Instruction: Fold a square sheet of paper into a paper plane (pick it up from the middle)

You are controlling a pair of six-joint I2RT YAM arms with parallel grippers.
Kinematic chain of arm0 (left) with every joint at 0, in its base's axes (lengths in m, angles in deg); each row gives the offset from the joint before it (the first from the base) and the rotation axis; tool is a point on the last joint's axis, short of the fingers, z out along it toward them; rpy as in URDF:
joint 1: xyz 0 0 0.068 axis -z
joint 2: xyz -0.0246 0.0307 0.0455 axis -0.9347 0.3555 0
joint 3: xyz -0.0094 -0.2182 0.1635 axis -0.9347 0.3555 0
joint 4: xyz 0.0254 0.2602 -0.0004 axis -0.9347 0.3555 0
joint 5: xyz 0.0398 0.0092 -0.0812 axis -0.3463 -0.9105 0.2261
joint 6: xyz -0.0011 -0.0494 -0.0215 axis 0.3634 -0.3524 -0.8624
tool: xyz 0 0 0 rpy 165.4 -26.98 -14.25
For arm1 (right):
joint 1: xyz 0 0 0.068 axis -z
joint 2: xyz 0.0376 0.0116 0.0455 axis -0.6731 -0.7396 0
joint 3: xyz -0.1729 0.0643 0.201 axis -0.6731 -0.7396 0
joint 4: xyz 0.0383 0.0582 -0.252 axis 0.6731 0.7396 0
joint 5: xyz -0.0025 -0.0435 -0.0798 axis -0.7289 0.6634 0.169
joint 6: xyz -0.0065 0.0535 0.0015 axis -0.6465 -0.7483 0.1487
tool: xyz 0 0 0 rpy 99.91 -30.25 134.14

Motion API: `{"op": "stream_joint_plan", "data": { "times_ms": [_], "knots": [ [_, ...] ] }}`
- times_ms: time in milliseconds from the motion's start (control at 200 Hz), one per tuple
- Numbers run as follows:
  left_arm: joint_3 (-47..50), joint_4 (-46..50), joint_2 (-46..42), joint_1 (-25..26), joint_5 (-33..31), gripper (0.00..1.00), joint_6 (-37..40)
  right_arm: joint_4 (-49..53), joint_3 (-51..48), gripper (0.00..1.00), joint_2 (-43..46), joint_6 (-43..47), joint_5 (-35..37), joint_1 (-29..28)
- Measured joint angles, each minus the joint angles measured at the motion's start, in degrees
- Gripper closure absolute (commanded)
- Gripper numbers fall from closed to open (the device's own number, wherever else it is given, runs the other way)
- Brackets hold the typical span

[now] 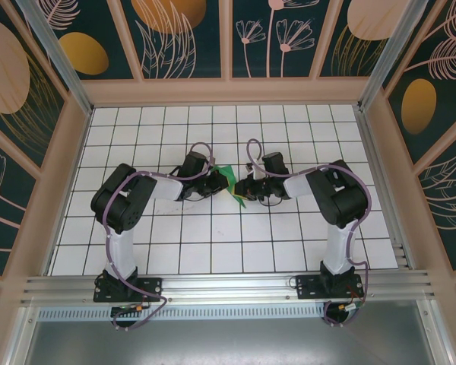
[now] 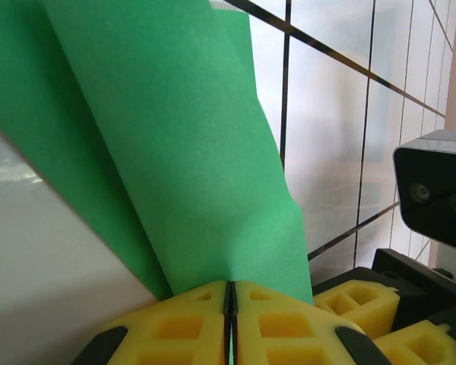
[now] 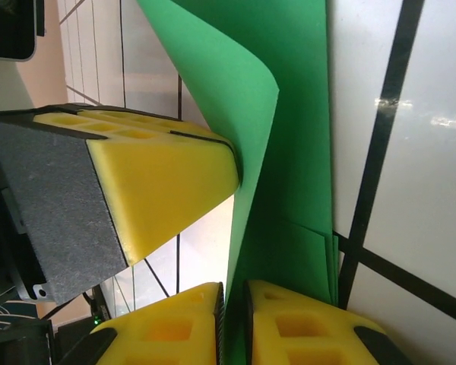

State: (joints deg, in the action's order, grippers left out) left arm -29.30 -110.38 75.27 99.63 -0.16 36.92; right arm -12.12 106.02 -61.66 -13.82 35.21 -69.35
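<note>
1. left gripper (image 2: 229, 323): yellow foam pads (image 2: 175, 327), closest to its own wrist lens. They are pressed flat together, the seam a hairline, and clamped on the paper (image 2: 182, 152). The paper rises out of the seam as a broad green sheet leaning left, with a second layer behind it on the left.

2. right gripper (image 3: 232, 312): yellow pads (image 3: 304, 327) at the bottom of its wrist view, set very narrow with a thin slit between them. The paper (image 3: 289, 152) runs down into that slit, and stacked layer edges show just above the right pad. Whether the pads press on it cannot be told.

3. Cross-sightings. In the right wrist view, one left-gripper pad (image 3: 159, 175), yellow with a grey backing, has its tip against a curled flap of the paper. In the left wrist view, the right gripper's pads (image 2: 365, 304) sit low on the right, with a black camera (image 2: 433, 198) above them.

4. paper (image 1: 228, 175), bright green and partly folded, at the centre of the table (image 1: 213, 243). It sits between the two grippers, which meet nose to nose over it. One green part shows toward the far edge and a narrow point toward the near edge. Whether it touches the table cannot be told.

5. left arm (image 1: 125, 205) and right arm (image 1: 338, 198): black and white, with bases at the near edge. The elbows bend out toward the left and right edges, and the wrists turn in to the centre.

6. table: white tiles with a black grid.
</note>
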Motion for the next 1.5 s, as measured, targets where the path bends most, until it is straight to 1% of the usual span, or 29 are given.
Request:
{"op": "stream_joint_plan", "data": {
  "times_ms": [205, 380, 490, 626, 836, 1086, 1221, 1426, 1501],
  "knots": [
    [-0.3, 0.7, 0.0, 0.0, -0.1, 0.87, 0.0, 2.1, 0.0, 0.83, 0.8, 1.5, 1.2, -0.1],
    [-0.5, 0.9, 0.1, 0.0, -0.1, 0.87, 0.0, 4.4, -0.1, 0.77, 2.3, 3.4, 3.1, -0.3],
    [-0.8, 1.4, 0.2, 0.0, -0.2, 0.88, -0.1, 6.7, -0.3, 0.75, 4.1, 5.3, 5.9, -0.8],
    [-1.2, 2.2, 0.3, 0.0, -0.2, 0.88, -0.1, 9.3, -0.3, 0.75, 6.3, 7.6, 10.6, -2.1],
    [-1.5, 2.8, 0.3, 0.0, -0.2, 0.88, -0.1, 10.8, -0.3, 0.72, 8.5, 9.1, 16.6, -3.8],
    [-1.7, 3.2, 0.4, 0.0, -0.2, 0.88, -0.1, 13.1, -0.1, 0.71, 8.6, 10.4, 19.8, -6.3],
    [-1.8, 3.4, 0.4, 0.0, -0.2, 0.88, -0.1, 13.5, 0.1, 0.75, 8.6, 10.8, 20.9, -6.7],
    [-1.9, 3.5, 0.3, 0.0, -0.1, 0.87, 0.0, 13.4, 0.1, 0.9, 7.8, 11.9, 20.7, -6.6],
    [-2.8, 5.0, 0.3, 0.0, -0.3, 0.86, 0.1, 12.9, 0.0, 0.94, 7.5, 11.8, 19.9, -6.4]
  ]
}}
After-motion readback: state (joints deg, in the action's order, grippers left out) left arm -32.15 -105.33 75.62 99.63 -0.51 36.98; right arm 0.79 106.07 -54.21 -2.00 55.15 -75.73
